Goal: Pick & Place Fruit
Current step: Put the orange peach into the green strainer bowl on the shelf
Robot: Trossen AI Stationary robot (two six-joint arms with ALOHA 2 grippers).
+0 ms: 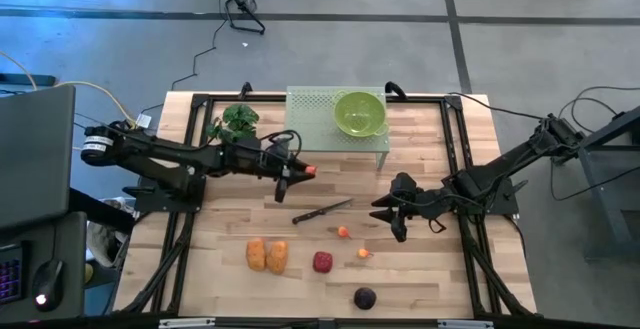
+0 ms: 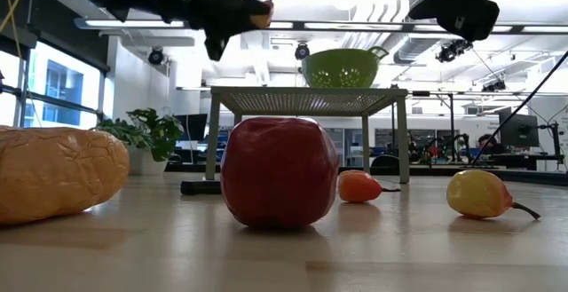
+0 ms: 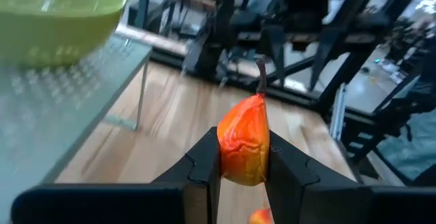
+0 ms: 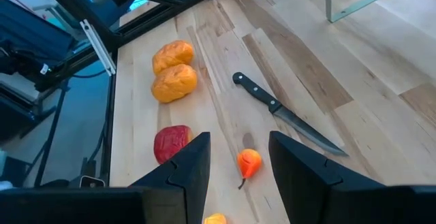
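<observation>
Left gripper (image 1: 303, 172) is clamped on a small orange-red fruit (image 3: 244, 146), raised beside the mesh stand (image 1: 310, 119). Right gripper (image 4: 237, 157), fingers apart and empty, hovers near the knife (image 1: 322, 211). Remaining fruit lies in front of the stand.

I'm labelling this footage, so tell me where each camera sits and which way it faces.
High: overhead, straight down on wooden table; both arms show.
Low: at tabletop height, facing red apple-like fruit; arms overhead.
Left wrist: left gripper clamps small orange-red stemmed fruit.
Right wrist: open right gripper above black-handled knife.
Shared: green colander in high, low.
</observation>
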